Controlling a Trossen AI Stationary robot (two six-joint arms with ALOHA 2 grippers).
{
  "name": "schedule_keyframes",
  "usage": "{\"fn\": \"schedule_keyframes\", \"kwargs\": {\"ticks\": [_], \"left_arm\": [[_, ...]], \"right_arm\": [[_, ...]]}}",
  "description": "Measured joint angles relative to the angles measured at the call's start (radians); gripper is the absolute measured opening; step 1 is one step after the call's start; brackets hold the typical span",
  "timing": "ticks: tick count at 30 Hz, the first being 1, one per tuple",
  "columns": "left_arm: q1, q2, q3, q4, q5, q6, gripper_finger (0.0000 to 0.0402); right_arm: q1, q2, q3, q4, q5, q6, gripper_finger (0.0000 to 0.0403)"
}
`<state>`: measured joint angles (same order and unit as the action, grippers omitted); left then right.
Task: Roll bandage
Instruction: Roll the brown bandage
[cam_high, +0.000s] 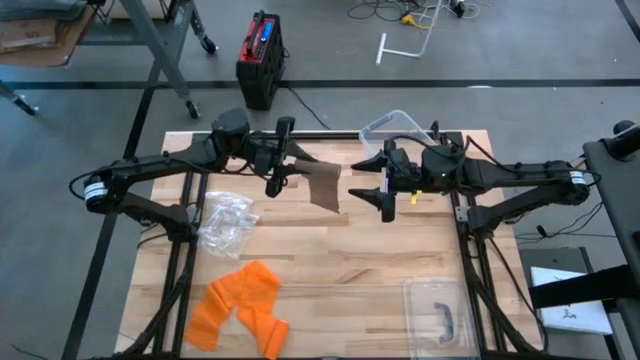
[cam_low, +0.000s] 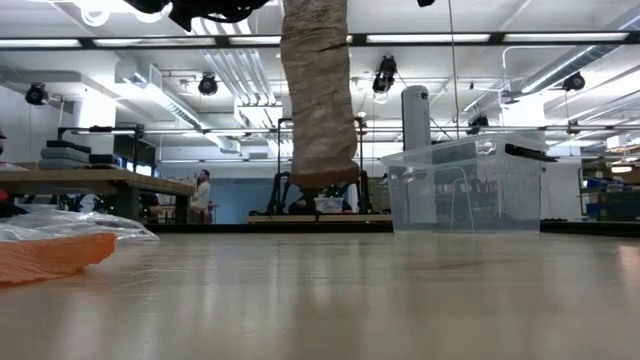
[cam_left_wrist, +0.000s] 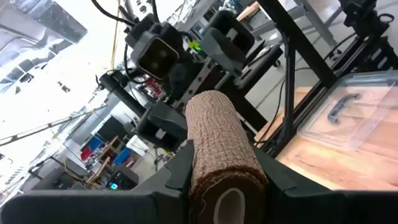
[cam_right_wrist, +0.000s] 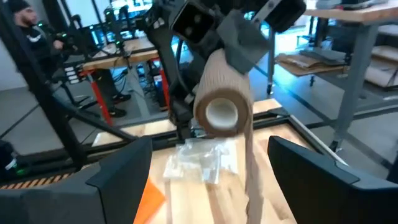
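Note:
A tan bandage roll (cam_left_wrist: 221, 143) is held in the air over the middle of the table, with my left gripper (cam_high: 288, 166) shut on it. Its hollow core (cam_right_wrist: 221, 113) faces my right gripper. A loose tail (cam_low: 318, 100) hangs from the roll, and its lower end (cam_low: 322, 178) is clear of the tabletop. My right gripper (cam_high: 377, 184) stands open just right of the roll at about the same height, touching nothing. Its two fingers (cam_right_wrist: 118, 177) are spread wide. My left gripper pinches the roll between its two fingers (cam_left_wrist: 177, 174). The fingers come level from the table's left and lie along the roll's length. The roll is lifted clear and lies level, with its tail (cam_right_wrist: 252, 168) hanging slack below.
A clear plastic box (cam_high: 405, 130) stands at the table's far edge, and its lid (cam_high: 440, 312) lies near the right front. A crumpled plastic bag (cam_high: 225, 225) lies at the middle left, and orange bandages (cam_high: 240, 300) lie at the left front. Bare wood (cam_high: 340, 260) spreads under the roll.

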<state>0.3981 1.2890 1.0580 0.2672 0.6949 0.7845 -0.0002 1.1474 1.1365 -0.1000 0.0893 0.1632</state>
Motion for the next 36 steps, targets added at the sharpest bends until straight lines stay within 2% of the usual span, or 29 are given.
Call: {"fn": "schedule_keyframes", "kwargs": {"ticks": [5, 8, 11, 14, 17, 20, 24, 28, 33, 36], "left_arm": [[0.000, -0.006, 0.009, -0.012, -0.006, -0.023, 0.0091], [0.002, -0.012, 0.047, -0.095, -0.026, -0.080, 0.0091], [0.004, -0.005, 0.150, -0.318, -0.076, -0.122, 0.0091], [0.005, 0.028, 0.292, -0.569, -0.109, -0.166, 0.0091], [0.005, 0.066, 0.420, -0.754, -0.111, -0.220, 0.0091], [0.004, 0.089, 0.503, -0.874, -0.111, -0.176, 0.0091], [-0.010, 0.091, 0.520, -0.883, -0.110, -0.090, 0.0091], [-0.017, 0.097, 0.519, -0.872, -0.109, -0.067, 0.0091], [-0.030, 0.120, 0.518, -0.817, -0.109, -0.060, 0.0091], [-0.037, 0.129, 0.518, -0.809, -0.109, -0.027, 0.0091]], "right_arm": [[0.000, 0.003, 0.025, 0.018, 0.024, -0.017, 0.0314], [0.000, 0.002, 0.023, 0.022, 0.075, -0.012, 0.0314], [0.000, 0.003, -0.003, 0.038, 0.122, 0.002, 0.0314], [0.003, 0.014, -0.065, 0.123, 0.122, -0.019, 0.0314], [0.021, 0.020, -0.131, 0.264, 0.120, -0.059, 0.0313], [0.020, 0.019, -0.191, 0.423, 0.120, -0.051, 0.0308], [0.001, 0.027, -0.222, 0.565, 0.121, -0.001, 0.0303], [-0.028, 0.040, -0.208, 0.569, 0.105, 0.102, 0.0302], [-0.038, 0.090, -0.189, 0.665, 0.041, 0.164, 0.0297], [-0.037, 0.129, -0.186, 0.690, 0.038, 0.193, 0.0289]]}}
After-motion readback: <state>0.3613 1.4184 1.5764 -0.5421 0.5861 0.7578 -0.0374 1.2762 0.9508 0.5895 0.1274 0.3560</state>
